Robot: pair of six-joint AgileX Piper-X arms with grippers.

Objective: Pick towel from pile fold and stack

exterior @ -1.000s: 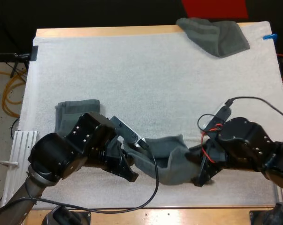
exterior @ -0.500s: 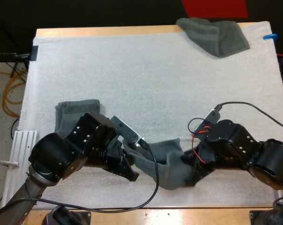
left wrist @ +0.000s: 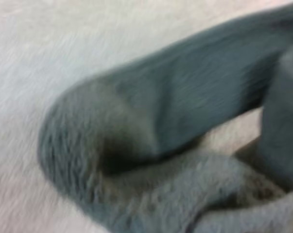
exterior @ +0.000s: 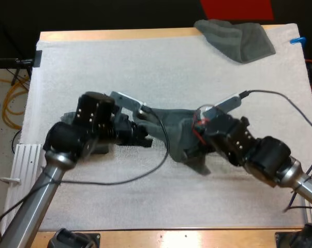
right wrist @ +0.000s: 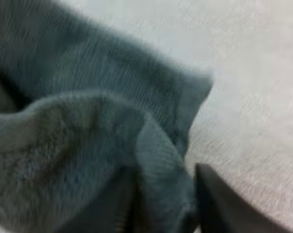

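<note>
Flat towel [exterior: 67, 118] mostly hidden behind left arm [exterior: 62, 144] (only corner peeks out).

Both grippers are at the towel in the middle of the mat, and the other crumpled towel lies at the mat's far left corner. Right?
No: the high view shows the other crumpled towel at the mat's far right corner, not the left.

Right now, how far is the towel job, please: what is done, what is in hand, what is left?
Done, it seems: one folded towel lies partly under the left arm. In hand: the right gripper is shut on the middle towel, bunched, not yet folded; the left gripper is at its other end. Left: fold and stack it, then the crumpled towel at the far edge.
</note>
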